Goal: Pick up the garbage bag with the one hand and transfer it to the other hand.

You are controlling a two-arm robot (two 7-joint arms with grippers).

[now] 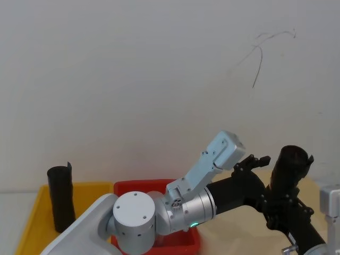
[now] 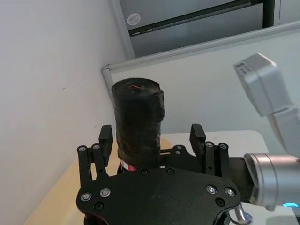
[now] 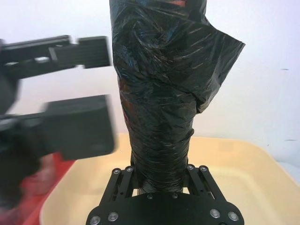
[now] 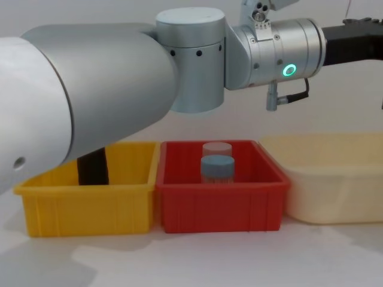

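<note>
Your right gripper [image 1: 282,197] is clamped on the lower end of the bag [image 3: 157,93], holding it upright above the cream tub [image 4: 335,179]. Your left gripper [image 1: 256,160] is also above the tub, its fingers [image 2: 197,136] spread apart and pointed at the bag's upper half. From the left wrist the bag shows between those fingers, but you cannot tell whether they touch it.
</note>
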